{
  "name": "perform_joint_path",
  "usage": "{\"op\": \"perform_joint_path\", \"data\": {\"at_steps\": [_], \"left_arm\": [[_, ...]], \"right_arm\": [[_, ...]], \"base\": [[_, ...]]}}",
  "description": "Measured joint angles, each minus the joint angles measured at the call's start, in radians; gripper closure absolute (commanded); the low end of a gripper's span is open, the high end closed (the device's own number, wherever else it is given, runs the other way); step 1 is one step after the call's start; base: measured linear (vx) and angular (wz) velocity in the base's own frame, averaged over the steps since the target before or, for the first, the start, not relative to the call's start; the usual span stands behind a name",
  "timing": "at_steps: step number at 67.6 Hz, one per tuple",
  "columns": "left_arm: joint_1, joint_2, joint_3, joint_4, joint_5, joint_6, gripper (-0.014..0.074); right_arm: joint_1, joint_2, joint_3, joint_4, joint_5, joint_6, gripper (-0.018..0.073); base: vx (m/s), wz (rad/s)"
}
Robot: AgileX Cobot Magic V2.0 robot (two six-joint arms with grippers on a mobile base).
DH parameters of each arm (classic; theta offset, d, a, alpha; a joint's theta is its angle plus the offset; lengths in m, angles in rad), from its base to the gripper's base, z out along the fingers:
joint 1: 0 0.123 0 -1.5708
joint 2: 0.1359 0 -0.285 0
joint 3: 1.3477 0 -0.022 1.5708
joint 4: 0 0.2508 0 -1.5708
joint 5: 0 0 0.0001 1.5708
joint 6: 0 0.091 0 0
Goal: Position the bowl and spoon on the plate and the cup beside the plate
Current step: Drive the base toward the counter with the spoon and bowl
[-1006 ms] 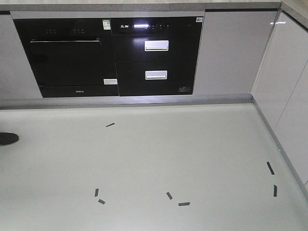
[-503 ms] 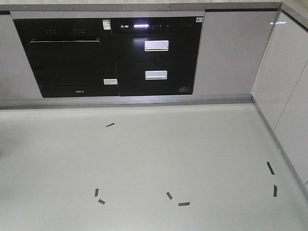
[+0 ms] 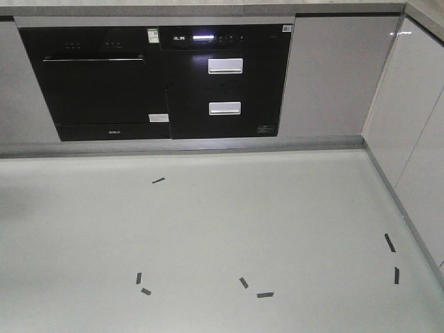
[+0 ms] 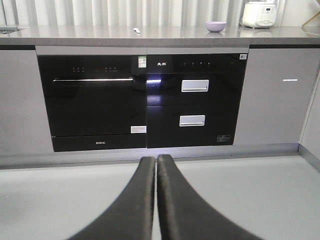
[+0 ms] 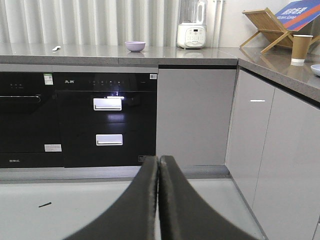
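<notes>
The lavender bowl stands on the far grey countertop, and the small pale spoon lies to its left. The right wrist view shows the same bowl and spoon. On the right-hand counter stands the brown paper cup, with the pale blue plate cut off by the frame edge in front of it. My left gripper is shut and holds nothing, well above the floor and far from the counter. My right gripper is likewise shut and holds nothing. The front view shows neither gripper and no task object.
Black built-in appliances and grey cabinet doors fill the wall under the counter. A white rice cooker, a blender and a wooden rack stand on the counters. Dark tape marks dot the pale floor.
A dark round thing at the left edge of the front view one second ago has gone out of the picture. Nothing else has moved.
</notes>
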Motion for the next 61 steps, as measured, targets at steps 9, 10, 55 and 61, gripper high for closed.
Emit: {"op": "perform_joint_path", "data": {"at_steps": [9, 10, 55, 61], "left_arm": [[0.0, 0.0, 0.0, 0.0, 0.0, 0.0, 0.0603], [0.0, 0.0, 0.0, 0.0, 0.0, 0.0, 0.0603], [0.0, 0.0, 0.0, 0.0, 0.0, 0.0, 0.0603], [0.0, 0.0, 0.0, 0.0, 0.0, 0.0, 0.0603]], "right_arm": [[0.0, 0.0, 0.0, 0.0, 0.0, 0.0, 0.0562], [0.0, 0.0, 0.0, 0.0, 0.0, 0.0, 0.0562], [0.0, 0.0, 0.0, 0.0, 0.0, 0.0, 0.0562], [0.0, 0.0, 0.0, 0.0, 0.0, 0.0, 0.0562]], "base": [[0.03, -0.02], [0.05, 0.0], [0.13, 0.02], [0.23, 0.02]]}}
